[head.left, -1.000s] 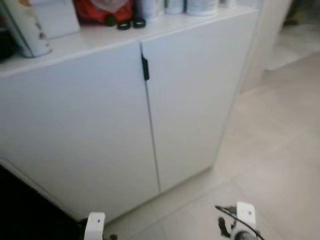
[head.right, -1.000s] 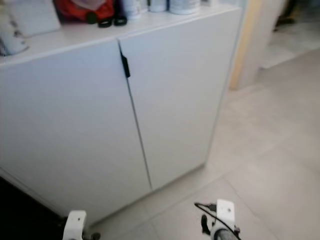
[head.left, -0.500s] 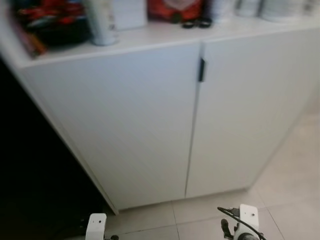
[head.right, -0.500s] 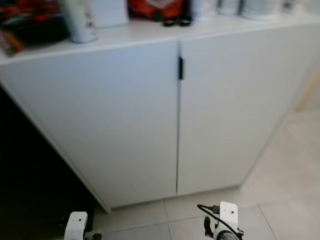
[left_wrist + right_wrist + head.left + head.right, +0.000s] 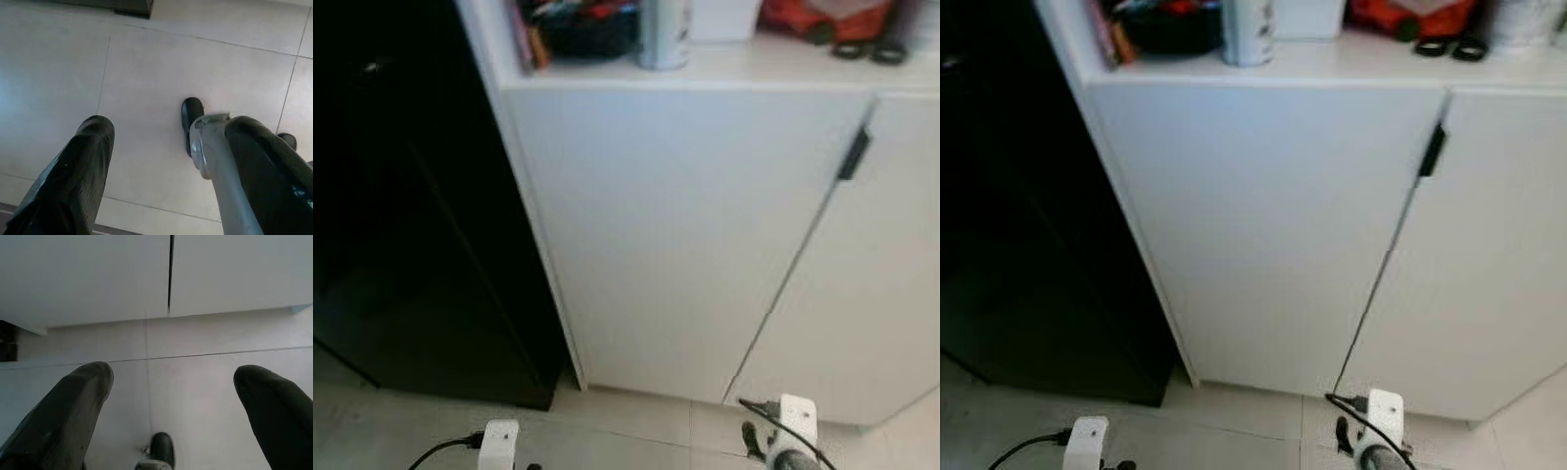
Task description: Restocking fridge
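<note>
Robot stands before a white cabinet (image 5: pixel 705 225), both arms hanging low, nothing carried.

Left gripper (image 5: pixel 161 161): fingers spread wide, empty, pointing down at pale floor tiles (image 5: pixel 146 63). Right gripper (image 5: pixel 171 401): also spread wide, empty, aimed at the floor just ahead of the cabinet's door seam (image 5: pixel 169 274).

The fridge is most likely the tall black unit (image 5: pixel 421 215), forward and to the outer side of the left gripper, standing against the cabinet's side. Closed as far as I can tell; no handle can be made out on the dark front.

Judgement on handling: a fridge door is rigid and heavy-swinging, held by a seal, so it wants a firm hooked pull at the door edge or handle, not a pinch on the flat glossy face, which looks slippery.

Stock for loading is probably on the cabinet top, well above both grippers: a pale cylindrical container (image 5: pixel 663 34), dark and red packets (image 5: pixel 582 24). The container looks smooth; grasp it mid-body, upright. Its weight cannot be told.
</note>
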Available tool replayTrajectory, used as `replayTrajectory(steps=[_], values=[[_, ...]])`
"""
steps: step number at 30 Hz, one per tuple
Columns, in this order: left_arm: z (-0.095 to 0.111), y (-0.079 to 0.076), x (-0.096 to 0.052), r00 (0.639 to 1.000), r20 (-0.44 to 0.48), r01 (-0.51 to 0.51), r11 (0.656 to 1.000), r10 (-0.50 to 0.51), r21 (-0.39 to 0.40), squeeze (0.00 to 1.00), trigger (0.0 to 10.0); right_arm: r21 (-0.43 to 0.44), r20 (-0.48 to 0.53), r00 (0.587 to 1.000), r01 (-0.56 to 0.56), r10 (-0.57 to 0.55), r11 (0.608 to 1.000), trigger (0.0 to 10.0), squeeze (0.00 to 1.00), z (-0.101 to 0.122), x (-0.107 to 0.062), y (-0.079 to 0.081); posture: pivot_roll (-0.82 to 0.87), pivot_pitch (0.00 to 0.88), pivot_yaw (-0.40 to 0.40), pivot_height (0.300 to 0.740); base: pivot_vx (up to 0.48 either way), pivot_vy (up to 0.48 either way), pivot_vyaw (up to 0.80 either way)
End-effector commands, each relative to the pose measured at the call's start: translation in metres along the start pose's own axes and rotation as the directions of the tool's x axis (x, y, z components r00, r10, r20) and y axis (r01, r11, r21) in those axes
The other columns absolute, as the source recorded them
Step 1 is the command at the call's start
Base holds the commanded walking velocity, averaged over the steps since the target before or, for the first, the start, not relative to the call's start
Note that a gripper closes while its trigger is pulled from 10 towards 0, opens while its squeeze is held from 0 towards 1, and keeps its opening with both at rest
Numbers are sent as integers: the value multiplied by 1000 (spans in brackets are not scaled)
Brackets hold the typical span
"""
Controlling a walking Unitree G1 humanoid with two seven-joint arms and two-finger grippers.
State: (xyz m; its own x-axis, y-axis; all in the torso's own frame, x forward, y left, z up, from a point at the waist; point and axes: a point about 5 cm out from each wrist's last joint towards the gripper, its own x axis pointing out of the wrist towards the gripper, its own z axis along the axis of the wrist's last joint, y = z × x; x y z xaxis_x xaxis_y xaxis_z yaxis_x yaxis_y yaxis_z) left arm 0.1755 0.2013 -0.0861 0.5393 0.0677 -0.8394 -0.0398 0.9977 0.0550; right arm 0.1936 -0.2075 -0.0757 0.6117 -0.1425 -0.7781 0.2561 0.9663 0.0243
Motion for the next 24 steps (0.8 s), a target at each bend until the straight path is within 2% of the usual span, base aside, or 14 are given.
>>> replayTrajectory(steps=[1, 12, 15, 24], values=[[1, -1, 0, 1000, 1, -1, 1000, 1, 8, 0, 10000, 24, -19, 1000, 22, -21, 999, 10000, 0, -7, -2, -7, -114, 5, 42, 740, 0, 0, 0], [-2, 0, 0, 1000, -6, -8, 1000, 8, -8, 0, 10000, 42, -26, 1000, 16, -15, 999, 10000, 0, -10, -2, -6, -113, 18, 49, 740, 0, 0, 0], [-2, 1, 0, 1000, -7, -7, 1000, 7, -2, 0, 10000, 51, -28, 999, 25, -24, 998, 10000, 0, -10, -2, -6, -117, 38, 53, 740, 0, 328, 0], [1, 0, 0, 1000, -2, -9, 1000, 9, -4, 0, 10000, 67, -25, 999, 36, -34, 997, 10000, 0, -7, -2, -6, -118, 19, 50, 740, 0, 382, 0]])
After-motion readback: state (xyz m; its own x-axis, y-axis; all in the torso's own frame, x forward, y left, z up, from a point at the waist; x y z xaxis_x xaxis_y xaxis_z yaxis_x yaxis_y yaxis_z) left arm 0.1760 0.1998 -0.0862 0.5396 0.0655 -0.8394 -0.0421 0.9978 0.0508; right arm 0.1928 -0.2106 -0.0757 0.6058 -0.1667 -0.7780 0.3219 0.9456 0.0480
